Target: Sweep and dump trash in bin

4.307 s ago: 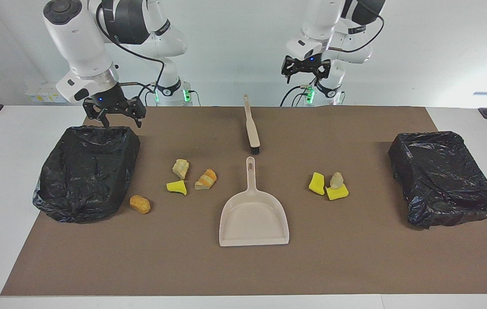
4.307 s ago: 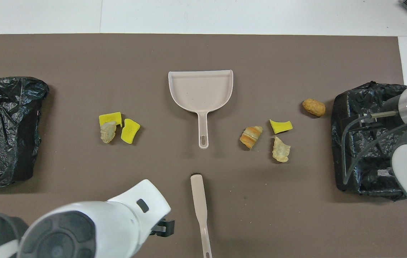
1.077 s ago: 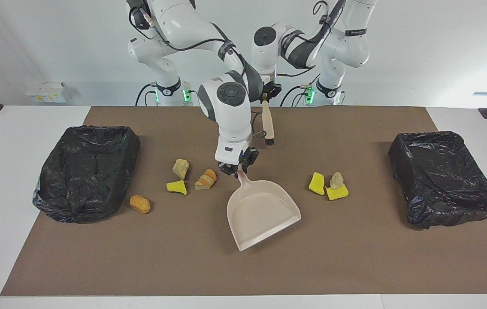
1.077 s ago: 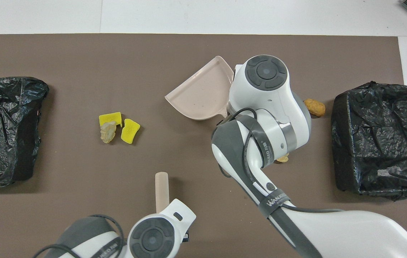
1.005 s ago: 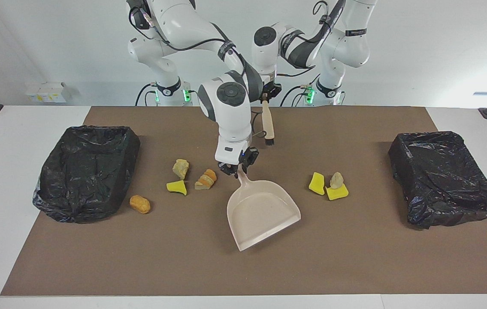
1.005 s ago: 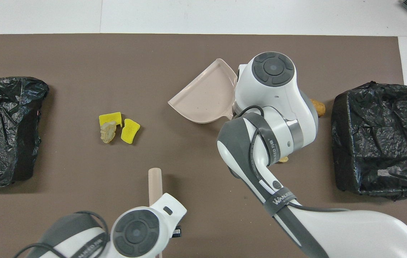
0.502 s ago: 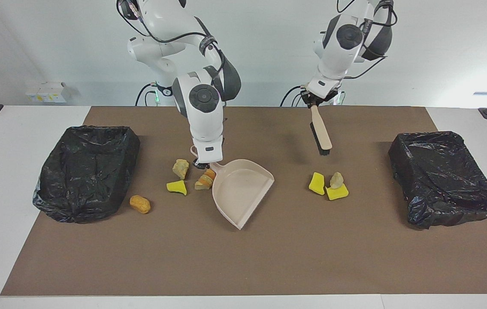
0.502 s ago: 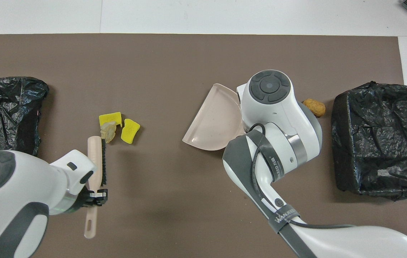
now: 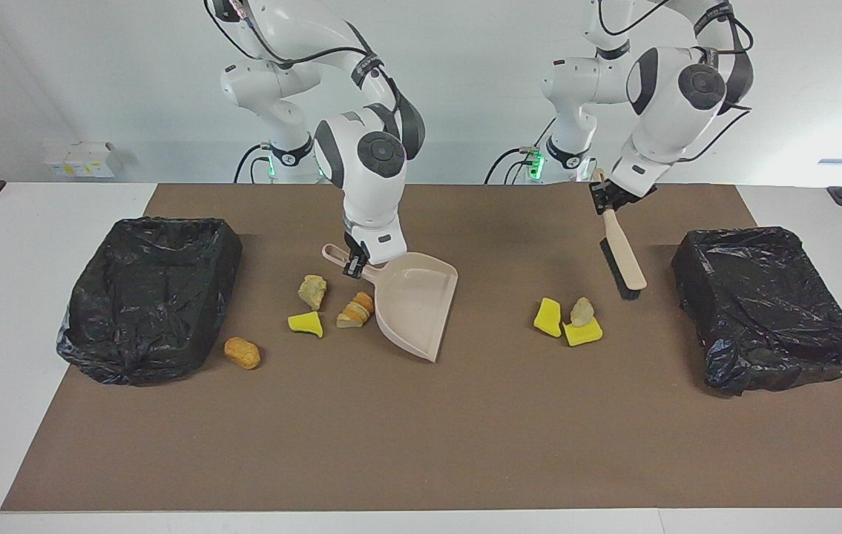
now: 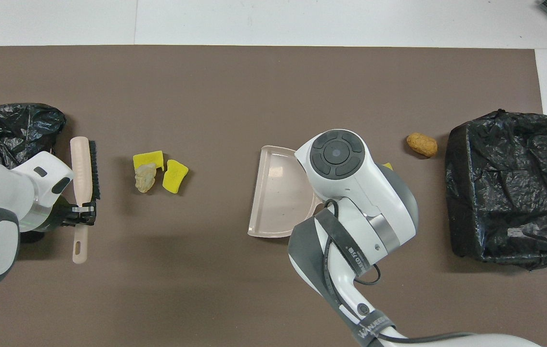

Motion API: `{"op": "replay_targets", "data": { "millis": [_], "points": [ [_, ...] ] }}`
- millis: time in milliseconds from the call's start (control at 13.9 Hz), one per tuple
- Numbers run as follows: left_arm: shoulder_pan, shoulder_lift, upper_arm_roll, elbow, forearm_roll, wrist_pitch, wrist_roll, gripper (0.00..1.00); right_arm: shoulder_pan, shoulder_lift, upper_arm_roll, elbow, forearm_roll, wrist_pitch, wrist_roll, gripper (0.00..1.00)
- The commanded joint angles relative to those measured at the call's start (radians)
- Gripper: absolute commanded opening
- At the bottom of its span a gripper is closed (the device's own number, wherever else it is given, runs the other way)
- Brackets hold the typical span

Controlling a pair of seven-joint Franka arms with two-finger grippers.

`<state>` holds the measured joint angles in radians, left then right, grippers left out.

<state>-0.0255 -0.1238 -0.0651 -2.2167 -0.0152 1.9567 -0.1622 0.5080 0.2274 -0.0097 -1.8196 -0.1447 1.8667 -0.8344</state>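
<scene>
Left gripper [image 9: 611, 199] clamped on brush [image 9: 621, 259], swung to upper right | right gripper [image 9: 356, 264] clamped on dustpan [image 9: 413, 300], turned toward centre-right trash [image 9: 567, 320] | sweeping imminent.

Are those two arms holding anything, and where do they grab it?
Left tool grips the brush by its handle; right tool grips the dustpan by its handle.

Both arms are glossy white with dark grey joint bands and round grey caps at the joints. Black cables loop along the links, green lights glow at the 2 bases, and the forearm band in the overhead view reads "WANSEED".
</scene>
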Motion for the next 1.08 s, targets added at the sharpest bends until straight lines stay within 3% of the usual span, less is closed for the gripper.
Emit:
{"op": "replay_targets", "data": {
  "millis": [0,215,431,646,861,1005],
  "points": [
    [0.004,0.104,-0.016,0.043,0.023,0.069,0.015,0.00,-0.003,-0.023,0.002,-0.038,-0.019,0.045,-0.035,0.00],
    [-0.036,0.173,-0.022,0.048,0.024,0.129,0.062,0.00,-0.003,-0.013,0.002,-0.038,-0.030,0.055,-0.035,0.00],
    [-0.082,0.170,-0.025,0.035,0.012,0.140,0.049,0.00,0.016,0.004,0.002,-0.041,-0.051,0.083,-0.037,0.00],
    [-0.134,0.153,-0.027,0.005,-0.011,0.151,-0.084,0.00,0.029,0.016,0.002,-0.053,-0.062,0.112,-0.037,0.00],
    [-0.208,0.177,-0.025,-0.009,-0.048,0.194,-0.189,0.00,-0.014,0.009,0.005,-0.107,-0.009,0.164,-0.060,0.00],
    [-0.252,0.176,-0.025,-0.009,-0.110,0.202,-0.206,0.00,0.013,0.004,0.005,-0.115,0.011,0.184,-0.051,0.00]
  ]
}}
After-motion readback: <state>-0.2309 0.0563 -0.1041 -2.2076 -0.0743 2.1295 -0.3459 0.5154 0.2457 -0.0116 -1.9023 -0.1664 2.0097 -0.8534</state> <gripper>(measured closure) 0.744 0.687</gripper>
